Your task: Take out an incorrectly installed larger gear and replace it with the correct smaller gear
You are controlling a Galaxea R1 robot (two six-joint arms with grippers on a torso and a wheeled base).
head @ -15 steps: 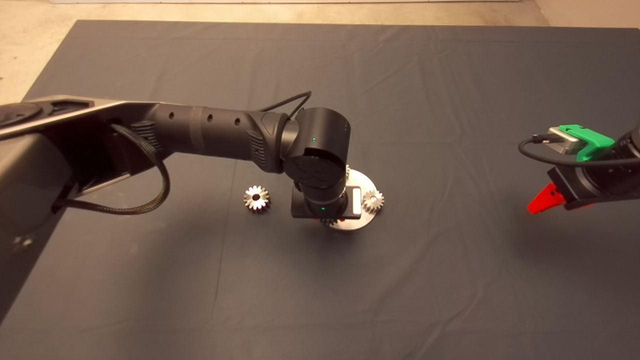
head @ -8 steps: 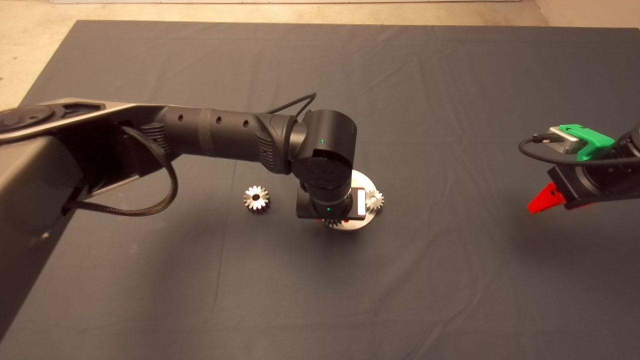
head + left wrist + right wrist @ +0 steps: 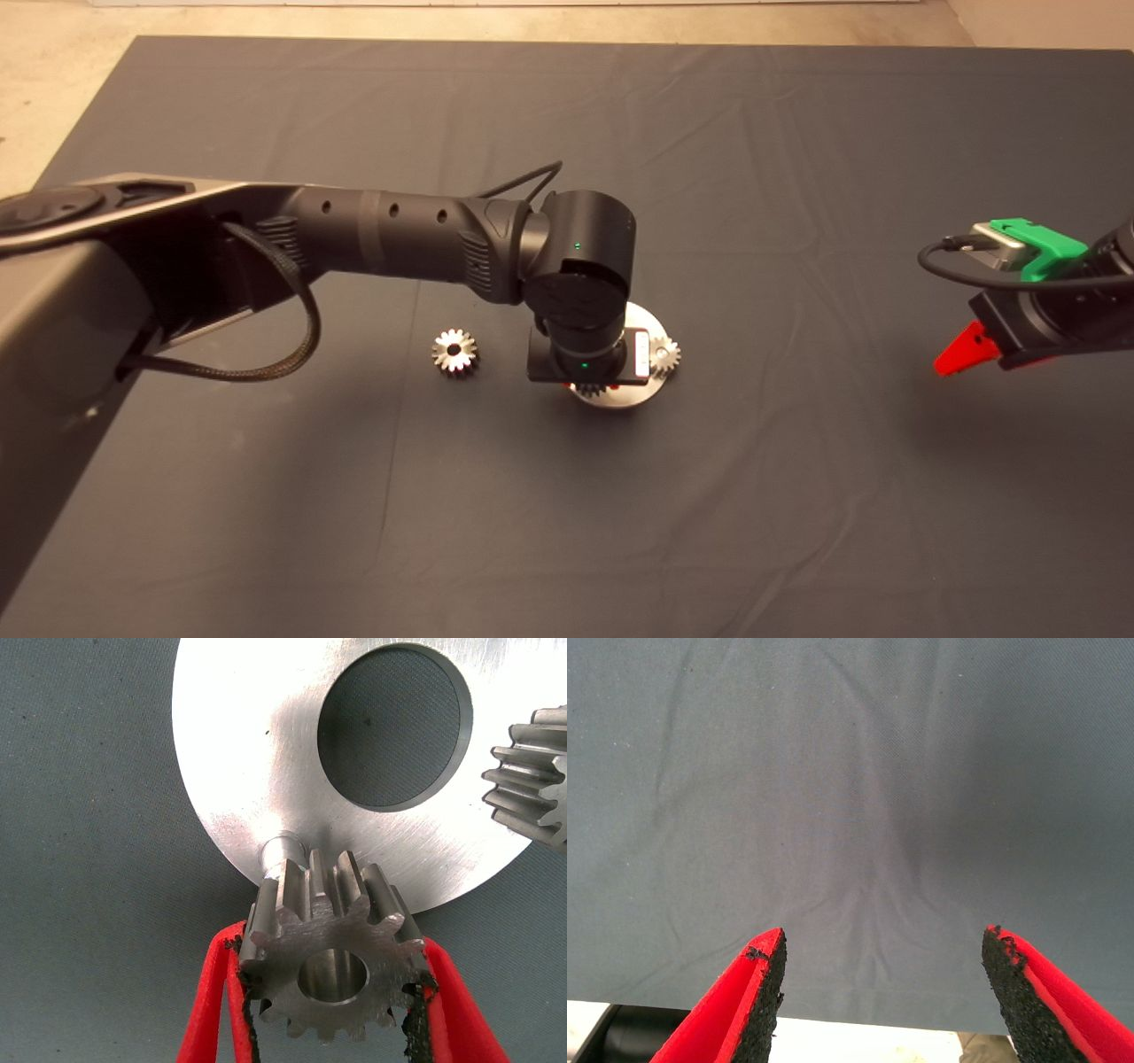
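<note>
Clamped in left tool (image 3: 332, 992), smaller gear (image 3: 330, 961) bore faces camera.

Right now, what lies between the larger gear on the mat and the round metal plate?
Only bare dark mat lies between the larger gear and the metal plate; the head view shows this. The left gripper holds the smaller gear over the plate's edge.

A dark grey mat (image 3: 797, 177) covers the surface, creased in long shallow folds. On it lies the larger gear (image 3: 454, 352), flat and alone, near a round silver metal plate (image 3: 640, 324) with a wide hole through it. Pale floor (image 3: 53, 80) shows beyond the mat's far edge.
</note>
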